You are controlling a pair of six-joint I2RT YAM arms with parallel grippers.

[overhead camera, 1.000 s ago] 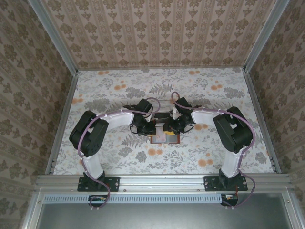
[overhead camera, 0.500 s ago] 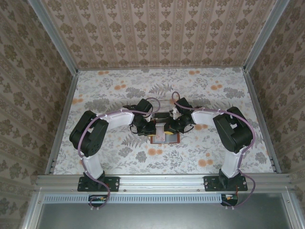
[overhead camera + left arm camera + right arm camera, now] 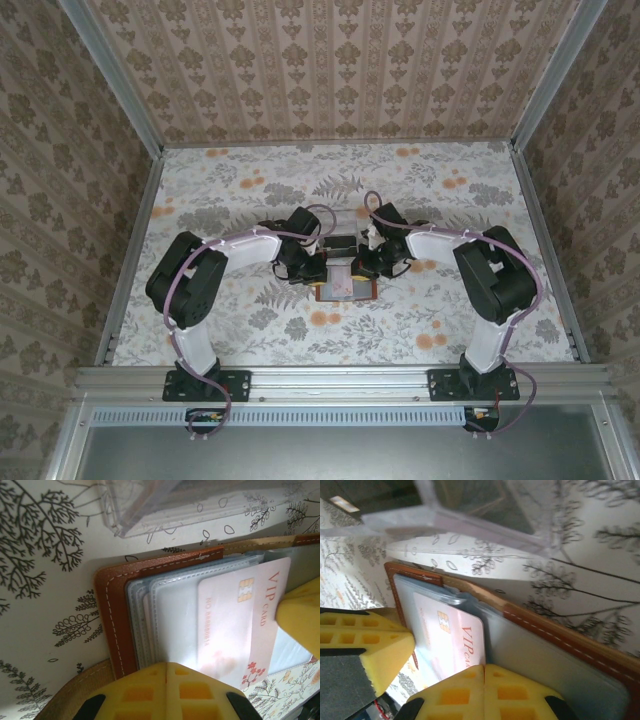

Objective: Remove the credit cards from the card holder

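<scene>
The reddish-brown card holder (image 3: 345,291) lies open on the table between both arms; its leather edge (image 3: 114,615) and grey-blue pockets (image 3: 172,615) fill the left wrist view. A pale pink VIP credit card (image 3: 240,620) sticks partly out of a pocket toward the right. My right gripper (image 3: 484,669) is shut, with the VIP card's (image 3: 452,635) near edge running into the seam between its fingers. My left gripper (image 3: 167,667) is shut and its yellow tips rest on the holder's pockets near the left half. Other cards stay hidden in the pockets.
A clear plastic tray (image 3: 165,505) stands just beyond the holder, its rim (image 3: 470,515) close to the far leather edge. Floral table surface (image 3: 250,190) spreads all around, bounded by metal rails and patterned walls.
The right gripper has drawn back slightly to the right, and the pink card now shows further out of its pocket. The left arm has stayed put.
</scene>
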